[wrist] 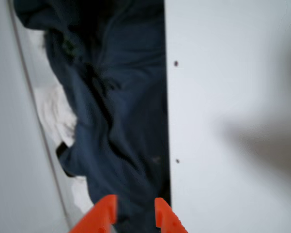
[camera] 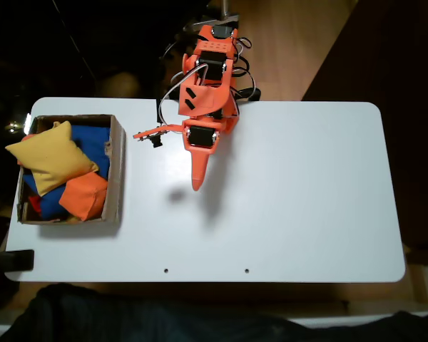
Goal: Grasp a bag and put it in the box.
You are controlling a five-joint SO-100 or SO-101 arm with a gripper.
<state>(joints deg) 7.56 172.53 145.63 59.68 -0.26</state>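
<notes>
Bag (camera: 51,158): soft matt yellow cloth. Box (camera: 117,171): rough brown cardboard. Table (camera: 307,199): smooth white. Hand (wrist: 135,213): orange plastic.

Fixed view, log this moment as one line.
gripper: empty, above table | bag: in box on blue and orange bags

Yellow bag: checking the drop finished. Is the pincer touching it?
Apart. The fixed view shows bare table between the pincer and the yellow bag in the box.

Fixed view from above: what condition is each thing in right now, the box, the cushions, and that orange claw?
Box: open-topped, filled with beanbags.
Yellow bag: in the box, lying on top, tilted.
Orange beanbag: in the box, beside the yellow one.
Blue beanbags: in the box, underneath.
Gripper: nearly closed, holding nothing, above the table.
</notes>
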